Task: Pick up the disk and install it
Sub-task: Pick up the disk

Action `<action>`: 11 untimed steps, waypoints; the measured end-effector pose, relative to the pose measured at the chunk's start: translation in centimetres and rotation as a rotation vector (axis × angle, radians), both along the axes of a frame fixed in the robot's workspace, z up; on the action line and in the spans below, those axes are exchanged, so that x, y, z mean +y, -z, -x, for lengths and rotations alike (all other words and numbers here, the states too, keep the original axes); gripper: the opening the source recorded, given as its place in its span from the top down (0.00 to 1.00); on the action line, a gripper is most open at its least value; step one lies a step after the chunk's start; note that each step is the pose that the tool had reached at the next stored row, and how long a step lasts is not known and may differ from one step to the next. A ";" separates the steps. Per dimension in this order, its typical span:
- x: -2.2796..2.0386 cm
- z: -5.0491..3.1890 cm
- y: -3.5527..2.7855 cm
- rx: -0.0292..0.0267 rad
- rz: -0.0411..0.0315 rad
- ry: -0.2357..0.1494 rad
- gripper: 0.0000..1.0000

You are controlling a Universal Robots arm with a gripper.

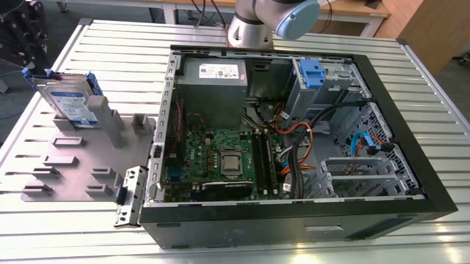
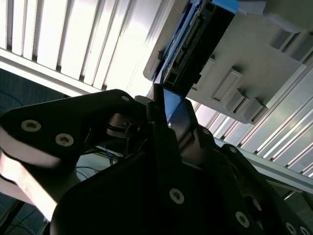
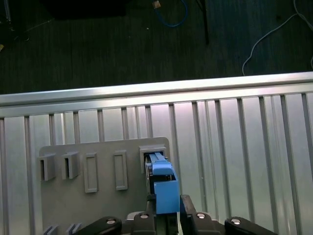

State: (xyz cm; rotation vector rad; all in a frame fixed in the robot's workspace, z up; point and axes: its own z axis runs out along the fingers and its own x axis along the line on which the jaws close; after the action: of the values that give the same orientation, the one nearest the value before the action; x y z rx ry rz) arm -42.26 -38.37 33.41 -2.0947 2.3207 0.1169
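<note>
The disk (image 1: 70, 102) is a silver-grey drive with a white-and-blue label and blue side rails. It stands upright in a slot at the far corner of a grey holder (image 1: 81, 159), on the exterior view's left. In the first wrist view my gripper (image 3: 168, 208) is open, one dark finger on each side of the disk's blue rail (image 3: 164, 188). The second wrist view has the gripper (image 2: 168, 110) just under the disk's connector end (image 2: 195, 44), which still sits in the holder (image 2: 254, 63).
An open computer case (image 1: 411, 181) lies on the slatted metal table (image 1: 110, 44), to the exterior view's right of the holder. Inside are a grey power-supply box (image 1: 213, 71), a motherboard (image 1: 220, 159), loose cables (image 1: 309, 137) and a blue latch on a metal cage (image 1: 312, 74). The table edge (image 3: 156, 90) lies beyond the holder.
</note>
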 end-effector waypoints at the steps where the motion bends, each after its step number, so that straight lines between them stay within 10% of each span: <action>1: 0.00 0.00 0.00 0.0000 0.0000 0.000 0.65; 7: 0.00 -0.02 0.07 -0.0002 -0.0001 -0.006 0.53; 11: 0.00 -0.01 0.27 0.0001 0.0000 -0.076 0.53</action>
State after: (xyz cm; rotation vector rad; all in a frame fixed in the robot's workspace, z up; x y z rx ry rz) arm -42.25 -38.38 33.14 -2.1830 2.2418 0.1178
